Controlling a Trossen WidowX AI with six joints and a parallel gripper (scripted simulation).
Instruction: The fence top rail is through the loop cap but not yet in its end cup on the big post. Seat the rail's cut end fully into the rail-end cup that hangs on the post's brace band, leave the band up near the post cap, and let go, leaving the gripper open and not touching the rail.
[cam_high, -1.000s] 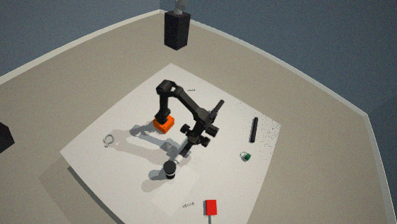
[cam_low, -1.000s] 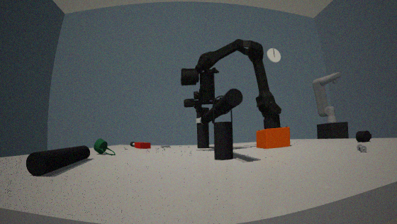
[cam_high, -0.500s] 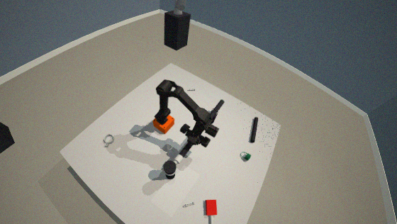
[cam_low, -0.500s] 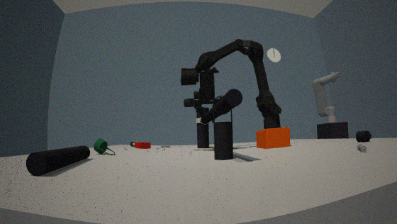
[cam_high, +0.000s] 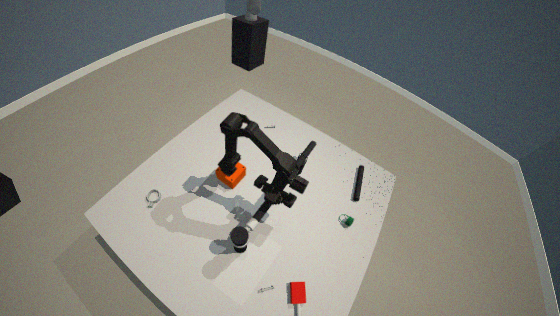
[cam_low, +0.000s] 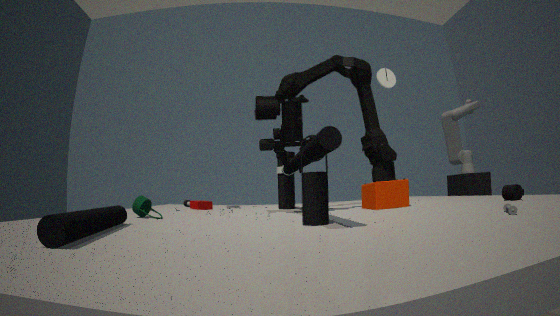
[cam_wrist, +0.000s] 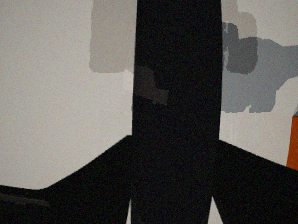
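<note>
The black top rail (cam_high: 308, 150) (cam_low: 320, 142) (cam_wrist: 177, 45) slopes down toward the big post (cam_high: 239, 235) (cam_low: 286, 192). My gripper (cam_high: 273, 196) (cam_wrist: 166, 143) is shut on the rail, with a finger on each side in the wrist view. The pale rail-end cup (cam_high: 252, 223) is between the rail's low end and the post, touching or nearly touching that end; how far the end sits inside I cannot tell. The pale brace band (cam_high: 241, 245) (cam_low: 280, 170) is high on the post, close under its cap. The thin loop (cam_low: 327, 162) stands on the short post (cam_low: 315, 200), around the rail.
The orange block (cam_high: 231, 175) (cam_low: 385, 194) is at the arm's base. A loose black tube (cam_high: 358, 183) (cam_low: 82, 225) and a green cap with a loop (cam_high: 348, 220) (cam_low: 142, 206) lie to one side. A red block (cam_high: 298, 292) (cam_low: 201, 205) and a metal ring (cam_high: 153, 195) lie farther off.
</note>
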